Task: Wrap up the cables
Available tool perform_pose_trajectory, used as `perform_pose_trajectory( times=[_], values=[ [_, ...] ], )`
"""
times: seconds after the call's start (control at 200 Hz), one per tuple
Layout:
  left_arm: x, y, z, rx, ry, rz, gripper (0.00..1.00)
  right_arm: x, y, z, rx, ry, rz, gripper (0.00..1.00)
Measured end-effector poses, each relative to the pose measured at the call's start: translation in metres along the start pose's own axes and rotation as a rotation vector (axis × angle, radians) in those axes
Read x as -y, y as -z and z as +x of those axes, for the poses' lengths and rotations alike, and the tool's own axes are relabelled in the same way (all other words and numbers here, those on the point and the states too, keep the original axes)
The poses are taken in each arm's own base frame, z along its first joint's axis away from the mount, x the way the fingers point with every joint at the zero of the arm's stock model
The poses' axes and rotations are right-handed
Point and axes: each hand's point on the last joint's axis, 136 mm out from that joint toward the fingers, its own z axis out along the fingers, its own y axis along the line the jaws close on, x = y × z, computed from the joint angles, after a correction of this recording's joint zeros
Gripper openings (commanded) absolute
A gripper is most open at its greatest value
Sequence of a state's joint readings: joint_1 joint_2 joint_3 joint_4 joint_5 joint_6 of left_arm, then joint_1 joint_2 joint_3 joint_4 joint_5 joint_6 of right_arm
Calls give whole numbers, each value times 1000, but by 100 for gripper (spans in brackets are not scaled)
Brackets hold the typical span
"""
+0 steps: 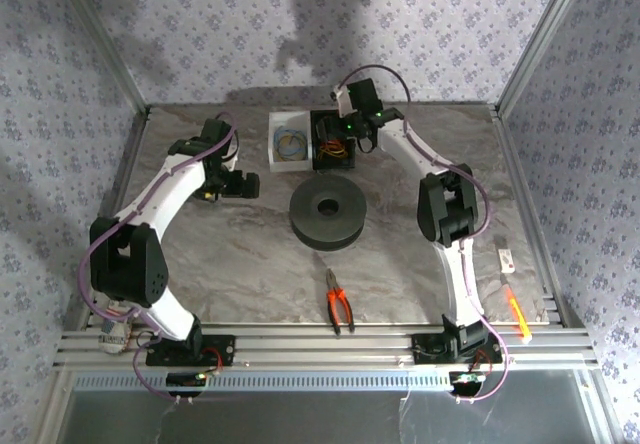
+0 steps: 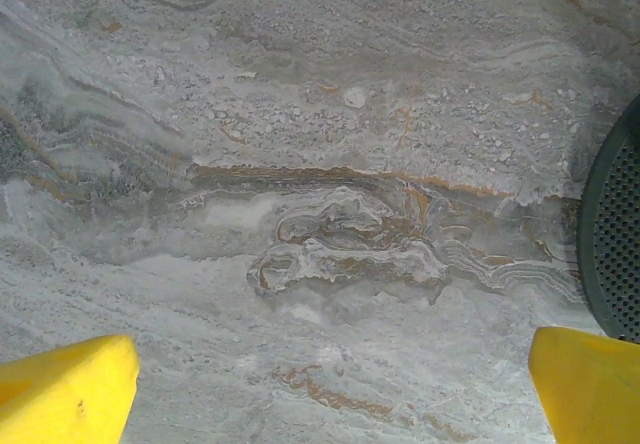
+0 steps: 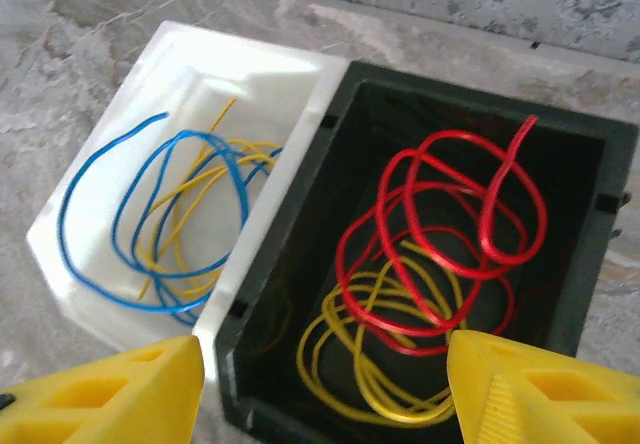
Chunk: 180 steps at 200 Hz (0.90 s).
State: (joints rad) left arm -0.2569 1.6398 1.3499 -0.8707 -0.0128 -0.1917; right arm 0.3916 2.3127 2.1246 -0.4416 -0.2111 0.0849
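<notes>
The cables (image 3: 430,254) are loose loops of thin red and yellow wire lying in a black box (image 3: 470,99). In the top view the cables (image 1: 334,148) show in that black box (image 1: 316,154) at the back of the table. My right gripper (image 3: 320,394) hangs just above the box's near edge, open, its yellow fingers (image 3: 540,394) on either side of the yellow loops and touching nothing. My left gripper (image 2: 327,389) is open over bare marble-patterned table, left of the boxes in the top view (image 1: 240,184).
A white box (image 3: 250,49) with a blue-and-yellow wire coil (image 3: 170,214) adjoins the black box on its left. A thick black disc (image 1: 327,214) lies mid-table, its edge beside my left gripper (image 2: 615,234). Orange-handled pliers (image 1: 338,304) lie near the front rail, an orange tool (image 1: 517,314) at the right edge.
</notes>
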Motion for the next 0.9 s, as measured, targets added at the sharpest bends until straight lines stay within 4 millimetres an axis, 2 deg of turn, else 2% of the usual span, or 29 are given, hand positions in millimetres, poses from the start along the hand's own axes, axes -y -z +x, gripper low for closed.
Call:
perform_pose_trajectory(
  times=[0.165, 0.45, 0.899],
  values=[
    [0, -8, 1, -22, -8, -3, 100, 9, -16, -13, 32, 1, 25, 63],
    [1, -8, -2, -16, -8, -1, 100, 28, -41, 0, 16, -31, 124, 59],
    [1, -12, -2, -25, -8, -3, 100, 29, -54, -17, 71, -77, 108, 48]
  ],
)
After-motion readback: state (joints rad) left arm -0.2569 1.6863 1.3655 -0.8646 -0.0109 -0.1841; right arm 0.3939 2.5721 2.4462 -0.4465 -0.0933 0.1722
